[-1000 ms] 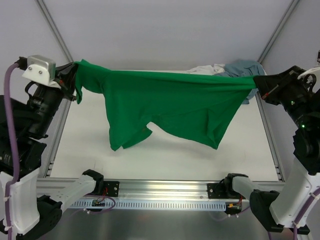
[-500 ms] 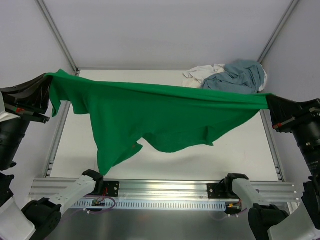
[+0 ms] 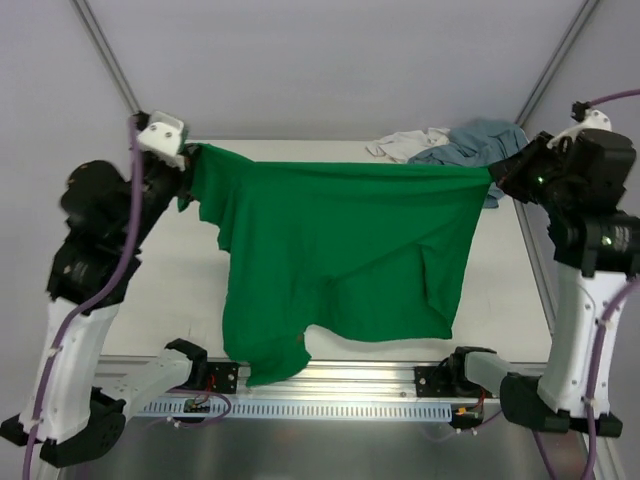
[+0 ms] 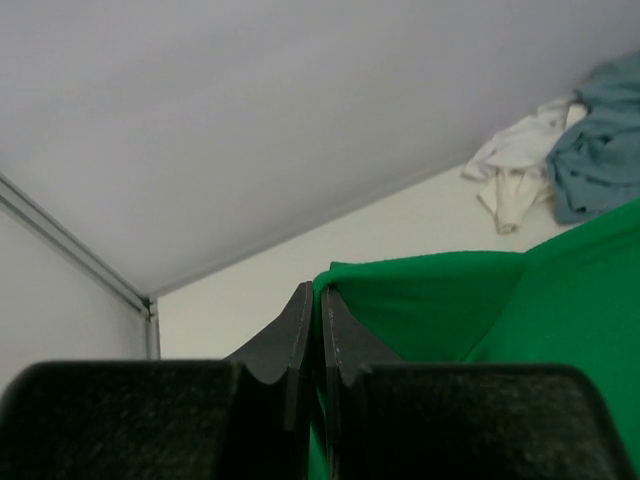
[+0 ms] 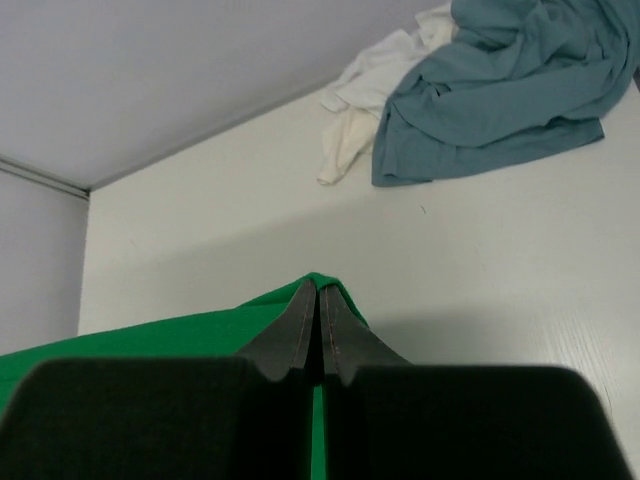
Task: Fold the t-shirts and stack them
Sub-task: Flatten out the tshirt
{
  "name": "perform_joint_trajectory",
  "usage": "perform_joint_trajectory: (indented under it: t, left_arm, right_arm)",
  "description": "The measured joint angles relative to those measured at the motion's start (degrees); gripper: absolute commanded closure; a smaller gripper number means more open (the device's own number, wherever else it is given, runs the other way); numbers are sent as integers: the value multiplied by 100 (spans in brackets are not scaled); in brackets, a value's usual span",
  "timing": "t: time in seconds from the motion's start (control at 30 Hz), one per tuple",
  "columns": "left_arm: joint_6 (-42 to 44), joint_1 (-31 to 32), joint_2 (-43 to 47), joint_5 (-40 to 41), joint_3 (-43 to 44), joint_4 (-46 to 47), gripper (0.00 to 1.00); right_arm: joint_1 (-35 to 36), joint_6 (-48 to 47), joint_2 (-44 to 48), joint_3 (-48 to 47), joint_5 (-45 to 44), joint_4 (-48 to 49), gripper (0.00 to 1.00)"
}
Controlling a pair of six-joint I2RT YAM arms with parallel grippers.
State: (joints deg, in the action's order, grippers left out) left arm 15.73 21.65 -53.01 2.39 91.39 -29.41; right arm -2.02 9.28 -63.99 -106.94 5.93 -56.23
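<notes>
The bright green t-shirt (image 3: 340,250) hangs stretched in the air between both arms, its lower edge reaching the table's near rail. My left gripper (image 3: 190,152) is shut on its left corner; the wrist view shows cloth (image 4: 440,300) pinched between the fingertips (image 4: 318,300). My right gripper (image 3: 497,172) is shut on its right corner, with green cloth (image 5: 200,335) in the jaws (image 5: 318,295). The grey-blue t-shirt (image 3: 480,142) lies crumpled at the far right corner, also in the right wrist view (image 5: 500,90). The white t-shirt (image 3: 405,145) lies crumpled beside it (image 5: 365,100).
The white table (image 3: 170,290) has metal frame posts (image 3: 105,55) at the back corners and a slotted rail (image 3: 330,385) along the near edge. White walls close the back and sides.
Both arms have swung back in and come down from their wide, higher spread. The green shirt has gone from a wide sagging span to hanging flatter and longer, toward the near rail.
</notes>
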Motion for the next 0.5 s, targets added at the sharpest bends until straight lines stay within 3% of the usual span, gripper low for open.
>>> perform_joint_trajectory:
  t: [0.27,0.5]
  left_arm:
    - [35,-2,-1084,304,-1781,1314,100]
    - [-11,-2,-2194,616,-2791,2376,100]
  right_arm:
    - [2,68,-1150,1652,-52,953,100]
    - [74,120,-2782,2065,181,1856,100]
